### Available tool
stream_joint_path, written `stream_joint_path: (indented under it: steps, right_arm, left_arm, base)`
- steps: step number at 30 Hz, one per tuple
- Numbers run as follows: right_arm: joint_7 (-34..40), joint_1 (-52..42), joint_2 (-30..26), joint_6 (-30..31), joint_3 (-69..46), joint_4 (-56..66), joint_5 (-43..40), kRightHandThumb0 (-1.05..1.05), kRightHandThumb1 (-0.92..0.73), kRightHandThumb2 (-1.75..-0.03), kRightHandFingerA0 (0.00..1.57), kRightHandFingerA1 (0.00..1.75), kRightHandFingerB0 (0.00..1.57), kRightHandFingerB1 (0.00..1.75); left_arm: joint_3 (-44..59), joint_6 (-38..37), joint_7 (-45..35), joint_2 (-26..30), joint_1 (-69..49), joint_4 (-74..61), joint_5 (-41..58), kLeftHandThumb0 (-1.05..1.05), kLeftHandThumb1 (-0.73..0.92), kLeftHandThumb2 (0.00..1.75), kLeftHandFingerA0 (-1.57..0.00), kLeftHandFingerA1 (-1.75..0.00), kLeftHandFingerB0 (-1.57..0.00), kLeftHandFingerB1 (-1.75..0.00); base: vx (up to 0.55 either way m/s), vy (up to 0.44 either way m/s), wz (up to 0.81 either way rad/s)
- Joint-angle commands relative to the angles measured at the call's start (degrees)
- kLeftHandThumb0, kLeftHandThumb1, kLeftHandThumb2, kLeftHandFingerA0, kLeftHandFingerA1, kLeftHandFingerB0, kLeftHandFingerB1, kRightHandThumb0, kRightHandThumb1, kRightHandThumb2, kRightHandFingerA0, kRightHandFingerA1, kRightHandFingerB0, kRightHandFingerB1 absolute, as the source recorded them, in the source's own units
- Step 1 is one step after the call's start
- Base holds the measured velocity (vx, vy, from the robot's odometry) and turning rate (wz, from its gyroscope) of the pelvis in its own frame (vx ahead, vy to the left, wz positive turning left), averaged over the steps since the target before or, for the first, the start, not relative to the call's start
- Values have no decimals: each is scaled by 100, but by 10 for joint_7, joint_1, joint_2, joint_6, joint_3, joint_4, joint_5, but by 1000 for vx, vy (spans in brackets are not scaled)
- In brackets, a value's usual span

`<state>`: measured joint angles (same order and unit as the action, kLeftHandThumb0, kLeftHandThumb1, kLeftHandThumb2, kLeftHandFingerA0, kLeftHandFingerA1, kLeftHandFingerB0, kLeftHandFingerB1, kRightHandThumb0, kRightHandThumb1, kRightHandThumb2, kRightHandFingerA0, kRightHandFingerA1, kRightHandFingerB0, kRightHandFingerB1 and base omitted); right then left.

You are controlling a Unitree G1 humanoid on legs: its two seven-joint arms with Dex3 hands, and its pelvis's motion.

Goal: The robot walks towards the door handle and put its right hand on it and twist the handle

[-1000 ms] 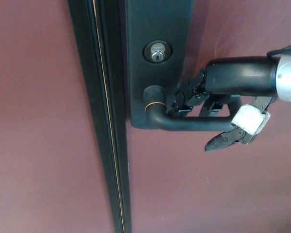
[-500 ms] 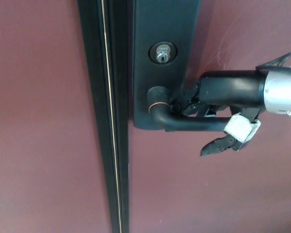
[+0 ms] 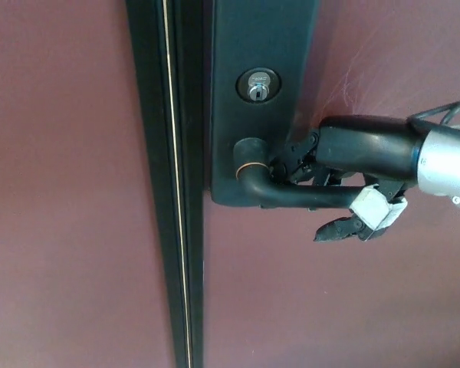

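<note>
Door (image 3: pixel 77 230): dark red-brown surface, fills the whole head view.
Frame strip (image 3: pixel 169 230): black vertical band left of centre, with a thin pale line down its length.
Backplate (image 3: pixel 257 38): black, tall, mounted just right of the strip; lower edge sits just below the handle's root.
Keyhole (image 3: pixel 257 84): round silver cylinder in a dark ring, set in the backplate directly above the handle's root.
Door handle (image 3: pixel 291 195): black lever; rooted in a round collar with a copper-coloured ring at the lower part of the backplate, bent at an elbow, then extended rightward across the door, close to level.
Right hand (image 3: pixel 330 184): black, enters from picture right on a black wrist and silver forearm; positioned on the lever, right of the collar.
Fingers (image 3: pixel 299 153): partly open at the lever, upper ones curled over its top near the collar, another pointed black one (image 3: pixel 333 230) projecting below the lever; contact with the lever visible above, grip not closed on the door handle.
White block (image 3: pixel 372 207): pale, squarish part on the hand, lying against the lever's outer end.
Cable (image 3: pixel 437 111): thin dark loop above the forearm at picture right.
Left hand: not in view.
</note>
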<state>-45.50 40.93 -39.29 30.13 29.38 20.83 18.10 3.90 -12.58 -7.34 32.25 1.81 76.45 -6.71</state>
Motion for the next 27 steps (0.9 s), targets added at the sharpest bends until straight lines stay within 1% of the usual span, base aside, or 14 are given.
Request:
stream_joint_path:
  steps: [1,14,15,17,18,19,22,24,26,27]
  right_arm:
    - [-13,-43,8,22,7,-9,11,-13,-54,-56,99,66,80,55]
    - [-23,-50,20,19,-12,1,23,-12,-54,-56,98,66,76,54]
    - [-24,-51,19,14,-13,2,22,-15,-54,-58,93,64,70,53]
    - [-24,-52,19,12,-14,2,23,-15,-54,-58,93,64,70,53]
    - [-77,-14,-3,21,-1,-7,23,-42,-48,-63,16,37,17,32]
    - [-93,-1,-7,27,3,-11,22,-29,-35,-89,2,49,0,45]
    - [-128,35,-16,45,3,-21,16,-34,-26,-86,2,48,0,45]
    - [-144,55,-20,60,-6,-19,8,-34,-25,-86,2,48,0,45]
    - [-147,57,-20,62,-6,-20,8,-34,-25,-86,2,48,0,45]
    - [-162,80,-27,75,-20,-12,-2,-35,-24,-86,2,48,0,45]
  left_arm:
    - [0,0,-3,0,-6,0,-5,-31,60,59,-75,-50,-58,-43]
    - [1,-2,-5,1,-7,-1,-4,-31,60,59,-75,-50,-59,-44]
    - [2,-2,-7,1,-7,-1,-2,-31,60,59,-76,-50,-59,-44]
    - [3,-2,-8,1,-8,-1,-1,-31,60,59,-76,-50,-59,-44]
    - [-1,-1,-7,2,-7,-1,-5,-31,60,59,-76,-50,-59,-44]
    - [-1,0,-6,2,-7,0,-6,-31,60,59,-76,-50,-59,-44]
    - [-1,1,-8,2,-6,1,-6,-31,60,59,-76,-50,-59,-44]
    - [-4,0,-7,3,-6,0,-8,-31,60,59,-76,-50,-59,-44]
    - [-4,0,-7,3,-6,0,-8,-31,60,59,-76,-50,-59,-44]
    - [-3,-1,-10,4,-6,0,-7,-31,60,59,-76,-50,-59,-44]
  base:
    - [0,0,0]
    - [0,0,0]
    - [0,0,0]
    - [0,0,0]
    - [0,0,0]
    - [0,0,0]
    - [0,0,0]
    - [0,0,0]
    - [0,0,0]
    - [0,0,0]
